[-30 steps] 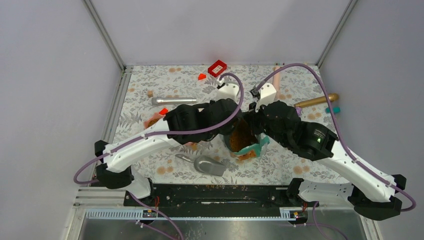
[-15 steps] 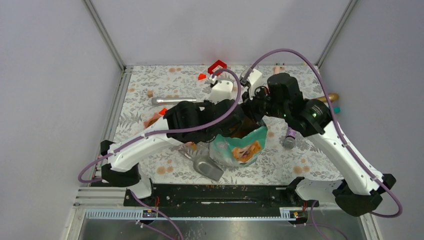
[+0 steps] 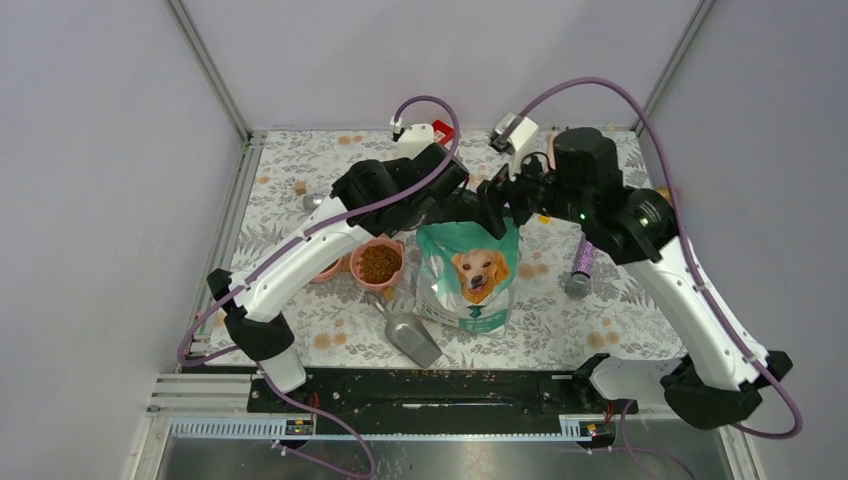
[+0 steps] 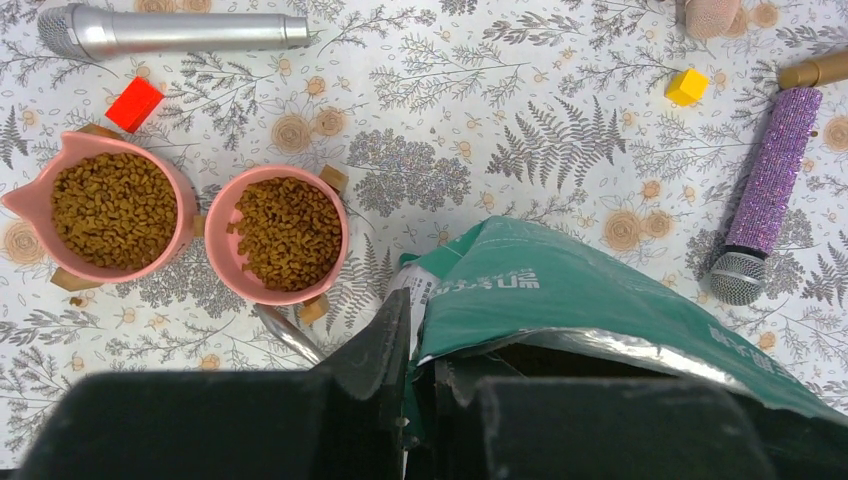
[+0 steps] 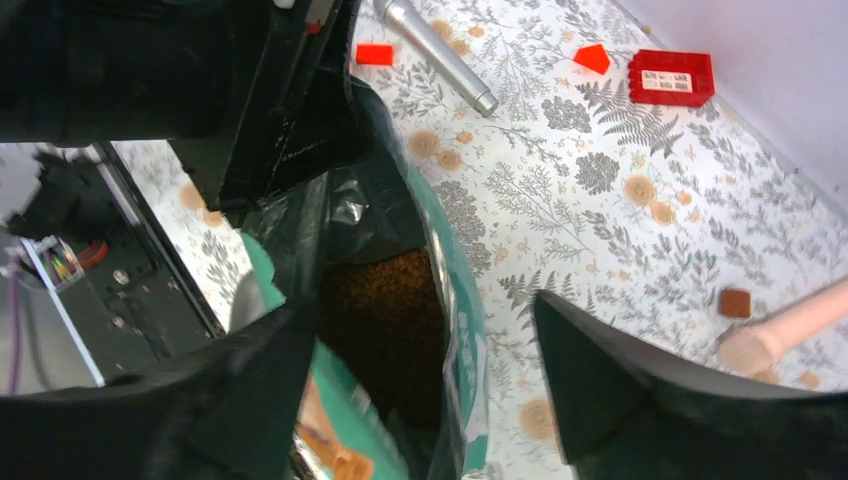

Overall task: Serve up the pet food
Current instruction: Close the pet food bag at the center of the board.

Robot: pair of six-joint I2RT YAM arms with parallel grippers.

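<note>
Left fingers (image 4: 397, 333): we see them pressed together on the top rim of the pouch (image 3: 468, 282), with the teal edge pinched between them.
Right fingers (image 3: 496, 205): spread wide at the pouch mouth. One is over the opening and the other is out over the table (image 4: 560, 60). We see nothing clamped between them.
Pouch: stands upright on the table between the two arms. Its dog face is turned toward the arm bases and its top is open.
Pet food (image 5: 385, 320): brown kibble shows down inside the open pouch. More of it fills both pink bowls.
Near bowl (image 4: 213, 250): round, just beside the pouch on its left.
Far bowl (image 4: 20, 200): cat-eared, just beside the near bowl on the side away from the pouch.
Scoop (image 3: 408, 332): grey, lying on the table near the pouch's foot, toward the arm bases.
Purple microphone (image 4: 770, 180): glittery, lying to the right of the pouch and apart from it.
Silver microphone (image 4: 170, 30): lies beyond the bowls, with a red block (image 4: 134, 103) between it and the far bowl.
Yellow block (image 4: 686, 86): near the purple microphone's tail.
</note>
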